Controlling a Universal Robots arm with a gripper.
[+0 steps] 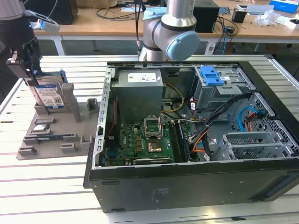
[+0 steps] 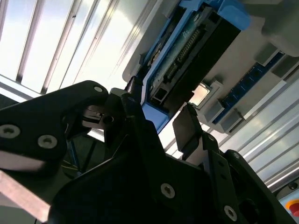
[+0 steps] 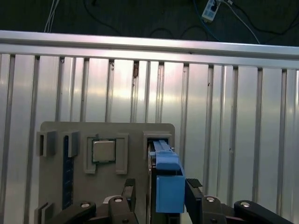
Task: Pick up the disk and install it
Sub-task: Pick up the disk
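Slatted aluminium table (image 1: 51,186): the flat silver-grey metal disk (image 1: 49,95) stands upright in the grey plastic tray's (image 1: 81,123) slot.
Your black gripper (image 3: 161,185) straddles the disk's blue-railed edge above the tray; you cannot tell whether it is clamped. Lift askew and the rails may bind in the slot, dragging the tray. Above the tray you have open room; beside it stands the open black computer case (image 1: 187,186), whose near wall needs clearing.

in the exterior view we lose the top of the gripper (image 1: 32,78) past the picture's edge, and the grey holder (image 1: 51,140) hides the lower end of the disk (image 1: 49,95). in the first wrist view the bottom edge cuts the disk short.
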